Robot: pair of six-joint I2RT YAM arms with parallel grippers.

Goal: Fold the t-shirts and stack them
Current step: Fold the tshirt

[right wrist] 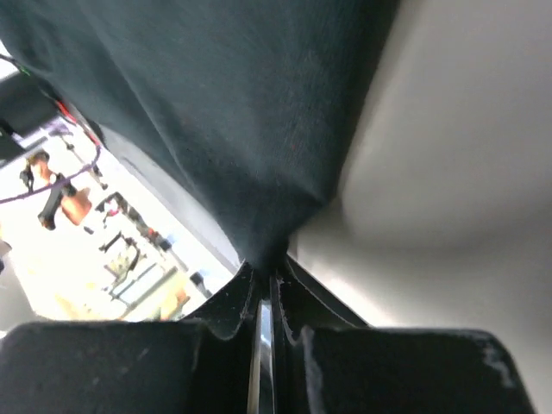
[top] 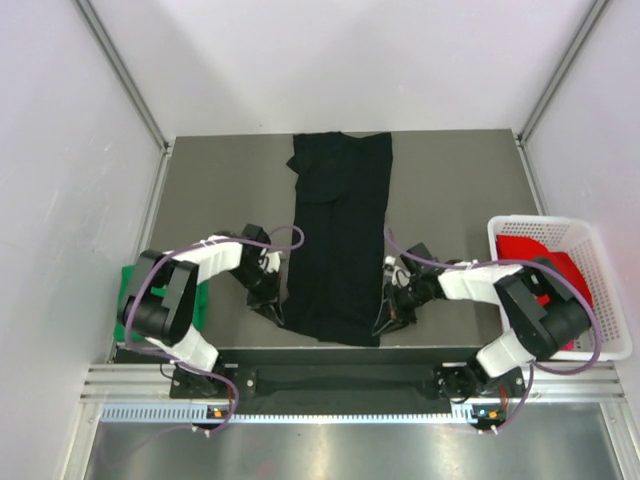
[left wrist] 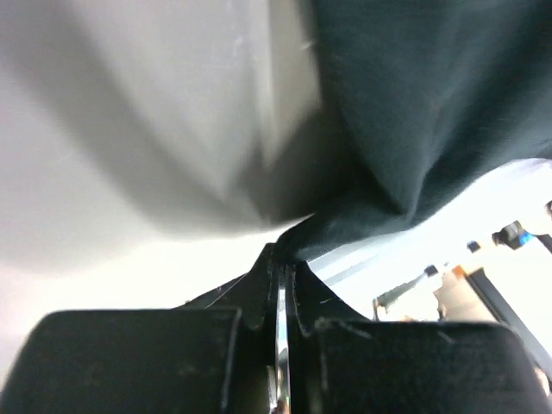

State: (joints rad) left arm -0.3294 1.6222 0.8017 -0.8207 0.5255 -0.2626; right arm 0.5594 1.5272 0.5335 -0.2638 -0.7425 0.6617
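A black t-shirt (top: 338,235) lies as a long folded strip down the middle of the table, its near end at the front edge. My left gripper (top: 277,305) is shut on the strip's near left corner; the cloth (left wrist: 414,112) rises from the pinched tips in the left wrist view. My right gripper (top: 388,310) is shut on the near right corner; the cloth (right wrist: 233,112) hangs from its tips in the right wrist view. A green shirt (top: 200,300) lies at the table's left edge under the left arm. A red shirt (top: 545,262) lies in the basket.
A white mesh basket (top: 610,290) stands at the right edge of the table, beside the right arm. Grey walls with metal frame posts enclose the table on three sides. The table (top: 450,180) is dark grey.
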